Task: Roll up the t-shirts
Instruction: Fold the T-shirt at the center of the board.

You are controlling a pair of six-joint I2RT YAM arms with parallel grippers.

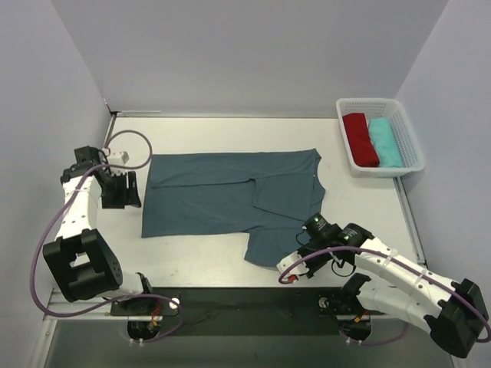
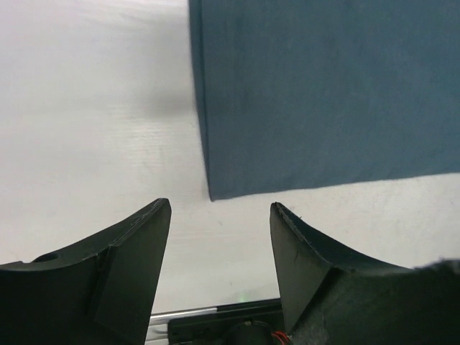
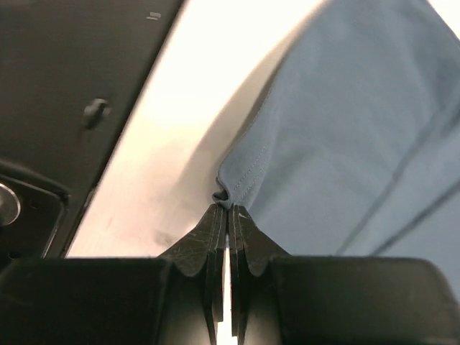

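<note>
- A black strip (image 1: 245,307) runs along the near edge of the tabletop (image 1: 230,138), between the two arm bases.
- The right claw (image 1: 299,257) sits low just beyond that strip, at the near right corner of the shirt (image 1: 215,195).
- In the right wrist view this claw (image 3: 228,210) is closed, its two fingers pressed flat together. A stitched corner of the shirt (image 3: 345,144) is bunched right at the tips and looks pinched between them.
- The slate-blue shirt lies spread on the middle of the tabletop, long side running left to right. Its left part lies flat and roughly rectangular.
- On the right, a flap of the shirt hangs toward the near edge, with folds and seams crossing it. That flap's corner is the one at the right claw.
- The left claw (image 1: 123,188) is on the far left, just beside the shirt's left edge.
- In the left wrist view this claw (image 2: 219,208) is open, fingers wide apart. A corner of the shirt (image 2: 323,93) lies just ahead of the gap, not touched by either finger, with bare tabletop to its left.
- At the far right corner stands a white basket (image 1: 412,146), well apart from the shirt. It holds a red roll (image 1: 359,138) and a teal roll (image 1: 385,142) side by side.
</note>
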